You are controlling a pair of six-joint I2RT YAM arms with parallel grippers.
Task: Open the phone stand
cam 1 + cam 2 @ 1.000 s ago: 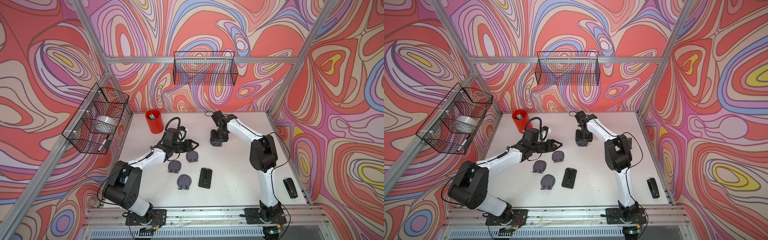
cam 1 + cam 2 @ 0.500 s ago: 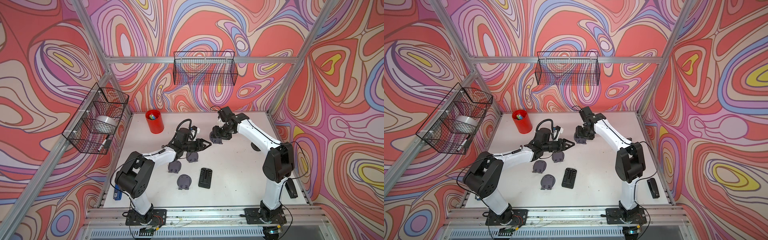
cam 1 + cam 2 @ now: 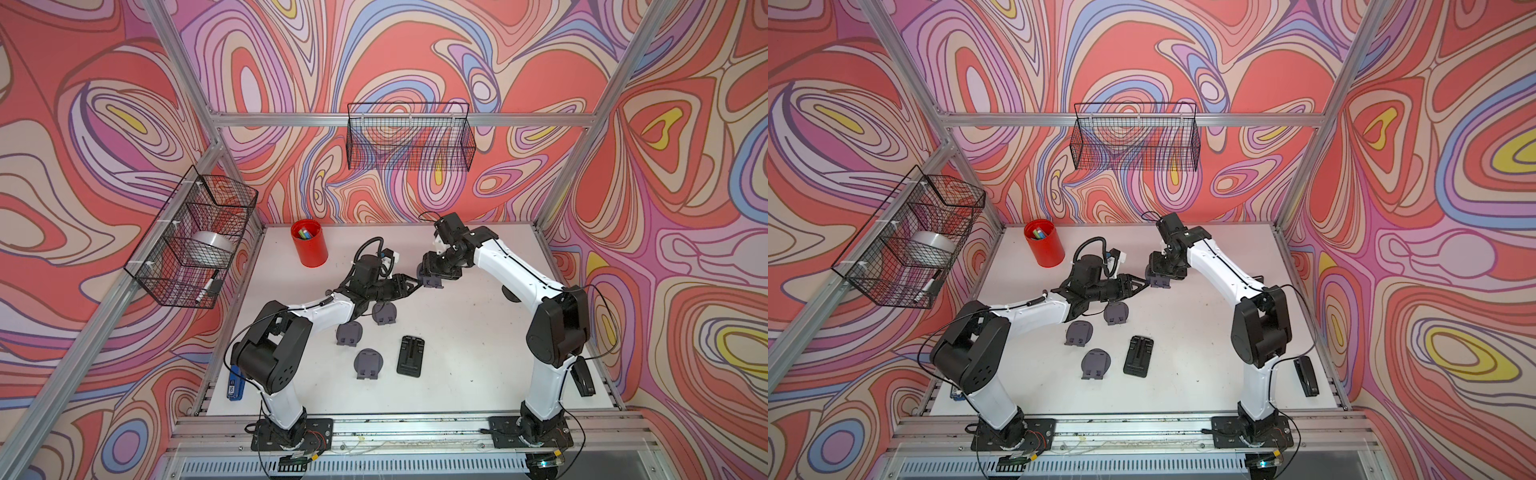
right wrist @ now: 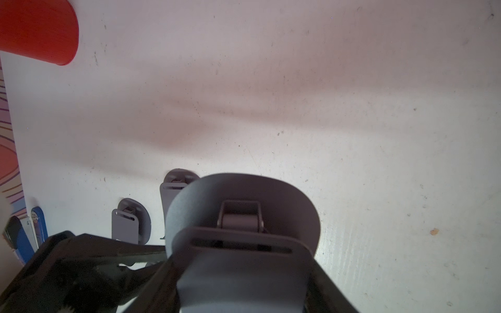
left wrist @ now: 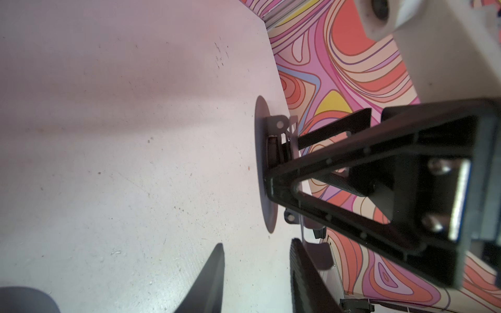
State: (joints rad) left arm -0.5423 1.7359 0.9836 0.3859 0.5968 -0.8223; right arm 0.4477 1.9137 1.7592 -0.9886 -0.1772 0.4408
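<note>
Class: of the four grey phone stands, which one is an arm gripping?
The phone stand held in the right gripper, farthest back; the other three stands lie loose on the table.

phone stand [image 5: 261,130]: grey, seen edge-on, round base thin like blade, white table [image 5: 108,135] behind. right gripper [image 5: 284,158]: black, fingers pressed on stand around hinge part. left gripper [image 5: 257,244]: two dark fingers apart, gap between them bare; one fingertip just beside stand's grey flap [image 5: 317,254] (touching or not, cannot tell). Swirl-pattern wall [image 5: 339,67] beyond table edge.
</note>
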